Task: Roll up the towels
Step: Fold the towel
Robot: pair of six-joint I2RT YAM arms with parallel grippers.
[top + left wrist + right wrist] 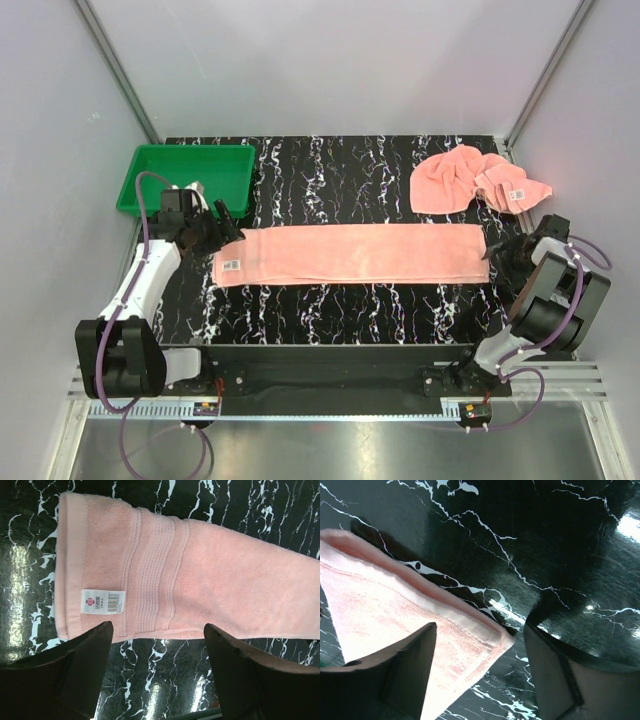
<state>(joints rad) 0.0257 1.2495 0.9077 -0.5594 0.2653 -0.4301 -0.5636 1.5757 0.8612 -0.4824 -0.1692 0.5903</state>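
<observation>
Two pink towels [350,253] [470,180], one green bin [135,185], two robot arms [150,275] [545,290], one marbled table [330,180]

The flat towel [350,254] and the crumpled towel [470,180] are salmon-pink; the flat one has woven stripes and a white label [102,601]. The table [330,170] is black with white veins, the bin [215,165] green.

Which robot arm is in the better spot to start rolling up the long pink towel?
Probably the right. The long towel has its corner between the right end effector's open fingers, ready to pinch. The left end effector is open too, but hovers at the towel's long edge by the label.
</observation>
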